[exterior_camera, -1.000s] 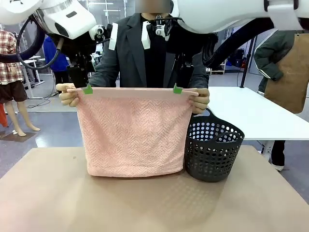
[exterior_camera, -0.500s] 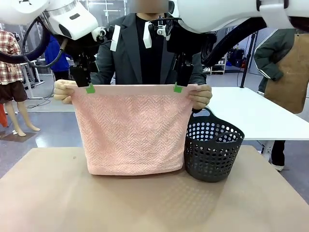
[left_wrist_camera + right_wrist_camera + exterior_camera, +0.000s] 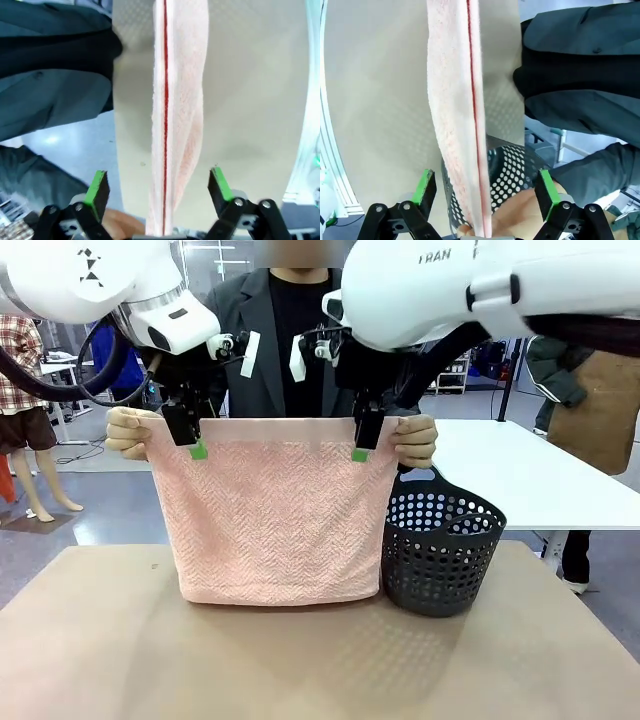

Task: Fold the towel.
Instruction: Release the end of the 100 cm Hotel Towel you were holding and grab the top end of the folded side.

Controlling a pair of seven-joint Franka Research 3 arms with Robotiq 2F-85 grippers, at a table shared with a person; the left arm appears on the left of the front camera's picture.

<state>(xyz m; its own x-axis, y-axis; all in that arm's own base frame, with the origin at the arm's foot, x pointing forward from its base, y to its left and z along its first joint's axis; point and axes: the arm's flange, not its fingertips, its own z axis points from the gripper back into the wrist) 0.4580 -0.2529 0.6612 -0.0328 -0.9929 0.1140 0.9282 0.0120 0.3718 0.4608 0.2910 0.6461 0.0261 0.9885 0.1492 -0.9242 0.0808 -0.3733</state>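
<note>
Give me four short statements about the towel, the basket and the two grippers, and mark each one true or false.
1. The person's hands hold the towel up by its two top corners. True.
2. The towel lies spread flat on the table. False: it hangs upright, with its lower edge on the table.
3. The basket stands on the robot's left side of the towel. False: it stands on the robot's right side, close beside the towel.
4. The left gripper and the right gripper each straddle the towel's top edge with fingers apart. True.
</note>
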